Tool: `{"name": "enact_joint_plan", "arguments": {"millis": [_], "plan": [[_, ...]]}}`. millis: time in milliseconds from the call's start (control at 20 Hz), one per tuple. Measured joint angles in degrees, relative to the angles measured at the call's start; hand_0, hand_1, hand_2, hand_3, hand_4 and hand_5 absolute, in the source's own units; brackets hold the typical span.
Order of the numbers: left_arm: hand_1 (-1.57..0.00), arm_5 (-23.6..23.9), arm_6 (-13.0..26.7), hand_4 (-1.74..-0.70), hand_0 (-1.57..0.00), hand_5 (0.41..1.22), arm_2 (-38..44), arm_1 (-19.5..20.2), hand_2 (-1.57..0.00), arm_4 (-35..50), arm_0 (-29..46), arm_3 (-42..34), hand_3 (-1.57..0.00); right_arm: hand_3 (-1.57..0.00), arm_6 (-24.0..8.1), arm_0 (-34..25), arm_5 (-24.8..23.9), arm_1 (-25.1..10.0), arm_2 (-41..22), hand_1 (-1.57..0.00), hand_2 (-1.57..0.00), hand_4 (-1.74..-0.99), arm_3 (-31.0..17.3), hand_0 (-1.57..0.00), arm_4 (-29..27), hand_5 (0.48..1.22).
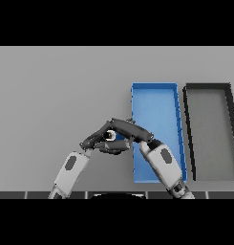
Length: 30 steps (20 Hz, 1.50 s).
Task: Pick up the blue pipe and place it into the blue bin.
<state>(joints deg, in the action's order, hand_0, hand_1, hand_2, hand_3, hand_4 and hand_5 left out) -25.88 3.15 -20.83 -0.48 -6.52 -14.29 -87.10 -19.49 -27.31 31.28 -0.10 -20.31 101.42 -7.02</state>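
The blue pipe (pixel 119 137) shows only as a small blue patch with a pale end, just left of the blue bin (pixel 156 103), and both hands hide most of it. My left hand (pixel 95 139) comes in from the lower left, its fingers above and its thumb below curled round the pipe. From the lower right, my right hand (pixel 129 128) reaches across the bin's left wall. Its fingers lie stretched over the pipe's top and meet the left hand's fingers.
A black bin (pixel 230 110) stands right of the blue bin, almost touching it. My right forearm (pixel 162 162) lies over the near part of the blue bin. Bare grey table spreads to the left and far side.
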Motion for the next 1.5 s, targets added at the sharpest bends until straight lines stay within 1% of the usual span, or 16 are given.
{"name": "enact_joint_plan", "arguments": {"millis": [50, 100, 200, 250, 300, 400, 550, 650, 750, 800, 900, 1050, 1150, 1250, 1400, 1500], "plan": [[-0.05, 0.3, 0.3, -0.97, -0.05, 0.578, 0.2, -0.1, -0.05, 0.2, 0.4, 0.1, -0.04, -1.57, 0.0, -0.2, 0.2, 0.1, 0.8, -1.57, -1.57, -1.499, -0.2, -1.57, -0.4, 1.22], [-0.04, 0.3, 0.7, -0.97, -0.04, 0.557, 0.2, -0.1, -0.04, 0.2, 0.4, 0.3, -0.03, -1.57, 2.0, 1.0, 0.9, 0.1, 0.7, -1.57, -1.57, -1.498, 0.5, -1.57, -0.9, 1.22], [-0.02, 0.3, 1.3, -0.97, -0.03, 0.531, 0.5, 0.0, -0.02, 0.5, 0.1, 0.9, -0.02, -1.57, 0.9, 0.1, 0.1, 1.1, 1.7, -1.57, -1.57, -1.497, 0.7, -1.57, -0.9, 1.221], [-0.02, 0.5, 0.4, -0.97, -0.02, 0.519, 0.3, -0.2, -0.02, 0.5, 0.3, 1.1, -0.01, -1.57, -2.3, -1.0, -0.5, 2.2, 2.4, -1.57, -1.57, -1.496, 0.9, -1.57, -1.9, 1.221], [-0.01, 0.7, 0.4, -0.97, -0.02, 0.512, 0.4, 0.1, -0.01, 0.3, 0.3, 1.4, -0.01, -1.57, -2.8, -1.6, 0.0, 2.0, 4.1, -1.57, -1.57, -1.495, 0.8, -1.57, -3.9, 1.221], [-0.01, 1.7, 1.6, -0.97, -0.01, 0.493, 0.1, -0.4, -0.01, 0.1, 0.0, 1.0, -0.01, -1.57, -7.6, -4.1, 0.6, 2.9, 6.2, -1.57, -1.57, -1.494, 1.1, -1.57, -7.6, 1.221], [0.0, 1.3, 2.0, -0.97, 0.0, 0.479, -0.1, 0.0, 0.0, -0.2, 0.4, 1.7, 0.0, -1.57, -13.1, -9.8, -3.5, 3.7, 10.5, -1.57, -1.57, -1.495, 2.8, -1.57, -15.3, 1.221], [0.0, 1.3, 2.5, -0.96, 0.0, 0.475, -0.6, 0.0, 0.0, -0.2, 1.0, 0.8, 0.0, -1.57, -14.7, -15.2, -6.3, 2.7, 14.4, -1.57, -1.57, -1.496, 1.9, -1.57, -19.9, 1.221], [0.0, 1.2, 3.1, -0.95, 0.0, 0.473, -0.1, 0.3, 0.0, 0.2, 0.6, 0.2, 0.0, -1.57, -14.2, -21.0, -8.7, 0.7, 18.8, -1.57, -1.57, -1.497, -0.4, -1.57, -22.6, 1.221], [0.0, 0.8, 1.7, -0.95, 0.0, 0.471, 0.0, 1.2, 0.0, 0.1, 1.2, 0.2, 0.0, -1.57, -14.0, -23.2, -10.5, 0.0, 20.6, -1.57, -1.57, -1.497, -1.3, -1.57, -22.3, 1.221], [0.0, 0.7, 1.2, -0.95, 0.0, 0.466, -0.5, 1.2, 0.0, -0.2, 1.4, -0.5, 0.0, -1.57, -12.4, -26.6, -12.7, -2.2, 24.1, -1.57, -1.57, -1.498, -4.0, -1.57, -20.4, 1.221], [0.0, 1.0, 2.0, -0.95, 0.0, 0.47, -0.5, 1.3, 0.0, -0.2, 1.9, -1.6, 0.0, -1.57, -10.8, -28.7, -12.4, -5.7, 27.8, -1.57, -1.57, -1.498, -8.5, -1.57, -16.2, 1.221], [0.0, 1.3, 3.2, -0.95, 0.0, 0.474, 0.0, 1.4, 0.0, 0.1, 1.7, -1.8, 0.0, -1.57, -10.0, -27.2, -12.4, -6.9, 29.3, -1.57, -1.57, -1.499, -10.7, -1.57, -12.8, 1.221], [0.0, 1.2, 2.5, -0.95, 0.0, 0.472, -0.5, 1.6, 0.0, -0.2, 2.7, -2.2, 0.0, -1.57, -11.5, -25.3, -12.7, -8.5, 31.5, -1.57, -1.57, -1.499, -11.4, -1.57, -11.8, 1.221], [0.0, 1.5, 2.6, -0.94, 0.0, 0.465, 0.2, 1.7, 0.0, -0.1, 1.6, -1.7, 0.0, -1.57, -12.5, -22.3, -12.2, -9.4, 32.8, -1.57, -1.57, -1.499, -13.7, -1.57, -7.5, 1.221], [0.0, 1.5, 1.9, -0.94, 0.0, 0.462, 0.6, 1.9, 0.0, -0.1, 1.1, -0.9, 0.0, -1.57, -13.6, -18.8, -11.9, -9.3, 33.6, -1.57, -1.57, -1.499, -13.9, -1.57, -5.4, 1.221]]}}
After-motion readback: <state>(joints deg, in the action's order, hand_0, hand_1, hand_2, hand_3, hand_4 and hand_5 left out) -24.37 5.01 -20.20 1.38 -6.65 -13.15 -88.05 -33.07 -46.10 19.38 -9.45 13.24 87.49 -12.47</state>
